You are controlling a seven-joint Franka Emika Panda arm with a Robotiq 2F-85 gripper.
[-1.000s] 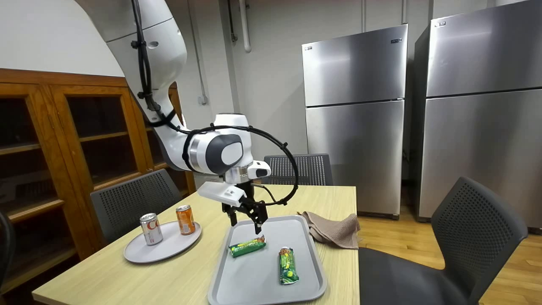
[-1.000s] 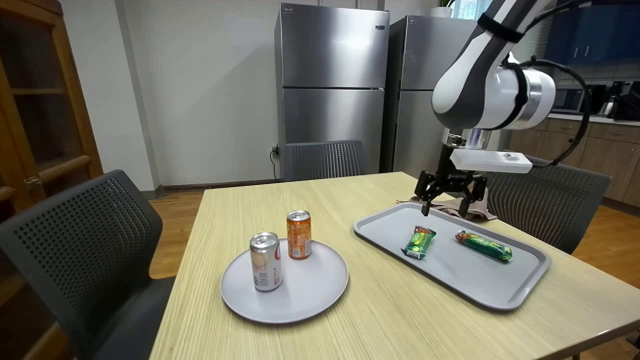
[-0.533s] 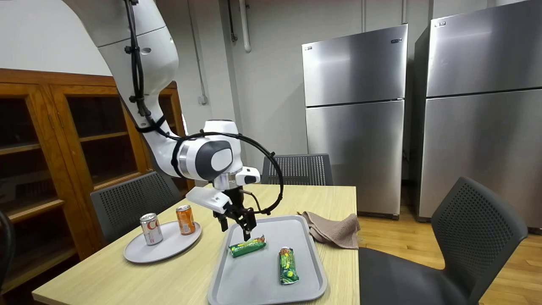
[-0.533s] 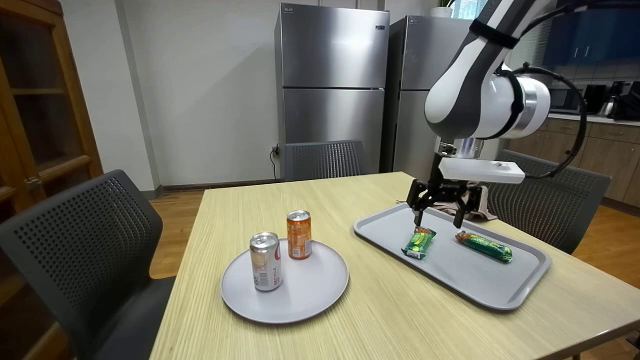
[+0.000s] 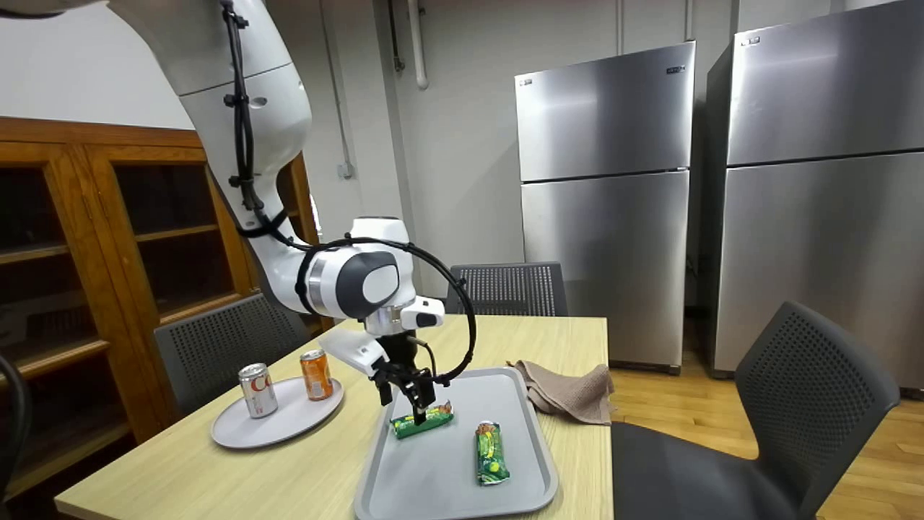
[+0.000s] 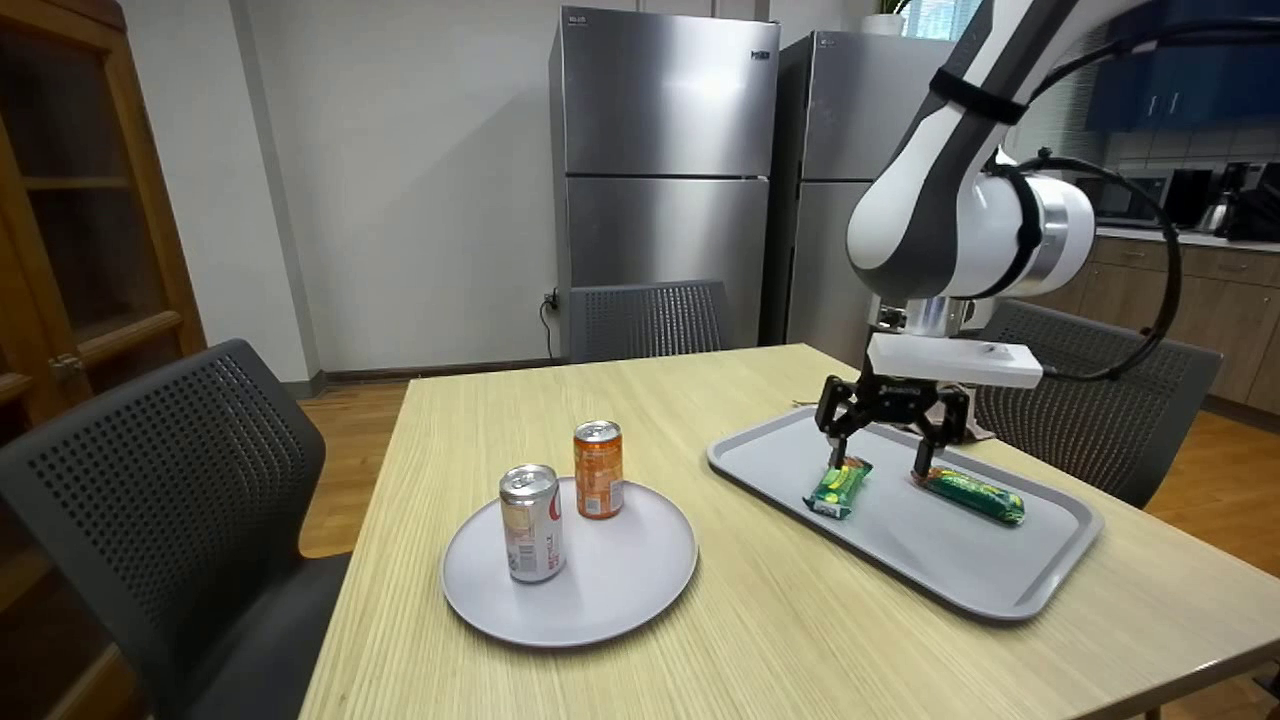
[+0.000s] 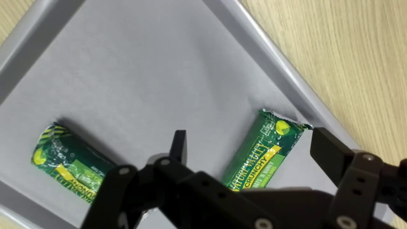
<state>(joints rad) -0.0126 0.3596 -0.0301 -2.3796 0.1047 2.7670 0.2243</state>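
The gripper is poised low above a gray rectangular tray, and its jaws are spread wide. In the wrist view, a green Nature Valley Crunchy Oats 'n Honey granola bar is framed between the fingers, with a gap seen on each side; its upper end is set just beside the tray's wall. A second granola bar, partly hidden by the gripper there, is laid on the same tray, apart from the first. A crumpled brown cloth is placed beside the tray on the pale wooden table. Apart from the tray, a round gray plate is occupied by an upright silver can and an upright orange can.
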